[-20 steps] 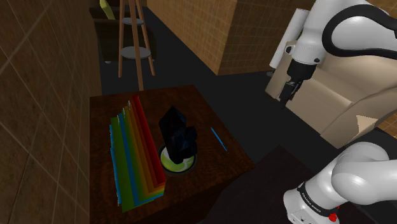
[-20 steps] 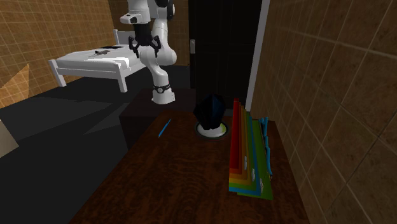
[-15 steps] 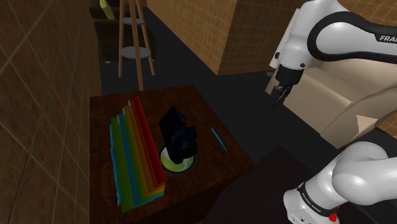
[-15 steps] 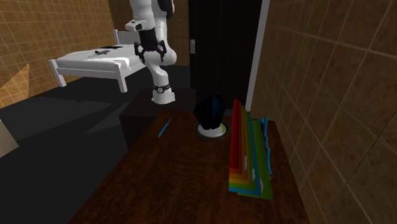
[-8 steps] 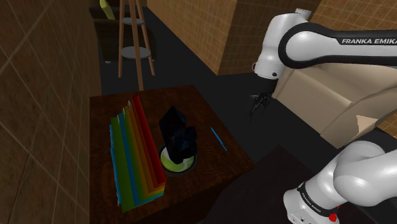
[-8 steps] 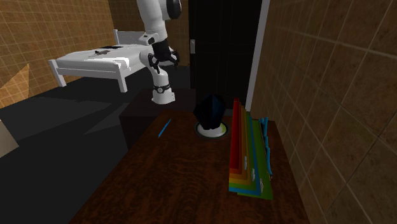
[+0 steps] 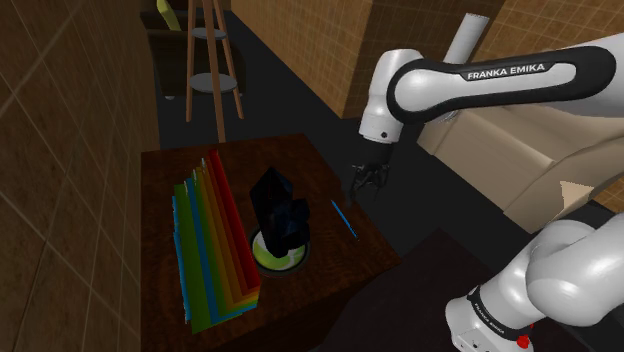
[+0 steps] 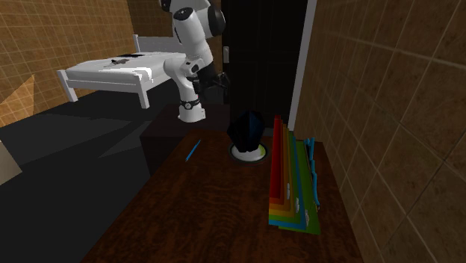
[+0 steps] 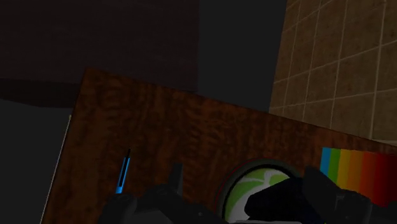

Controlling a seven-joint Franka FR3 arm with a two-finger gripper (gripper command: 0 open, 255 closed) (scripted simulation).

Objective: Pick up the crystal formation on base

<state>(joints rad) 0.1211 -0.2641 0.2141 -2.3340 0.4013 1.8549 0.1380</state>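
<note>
- One dark, near-black crystal formation (image 7: 279,214) stands upright on one round green-and-white base (image 9: 245,188). It is toward the end of the dark wood surface (image 7: 165,172) that is nearest the robot's stand.
- One fanned stack of folders (image 7: 214,240) lies just beside the base on the shoulder view's left. Its bands run red, orange, yellow, green and blue, and its red edge is the nearest to the crystal.
- One slim blue pen (image 7: 344,218) lies on the other side of the crystal, close to the surface's edge on the shoulder view's right. A strip of bare wood separates the pen from the base.
- More bare wood stretches beyond the crystal toward the surface's far end in the shoulder view.
- One white arm (image 7: 470,80) reaches over from the stand. Its jaws stand apart and hold nothing. They hang in the air on the pen's side, by that edge of the surface, well apart from the crystal.
- Dark floor (image 7: 300,90) opens out past that edge.
- One wooden tiered stand (image 7: 210,70) rises beyond the surface's far end.
- One white bed (image 8: 112,73) sits behind the arm in the second exterior view.
</note>
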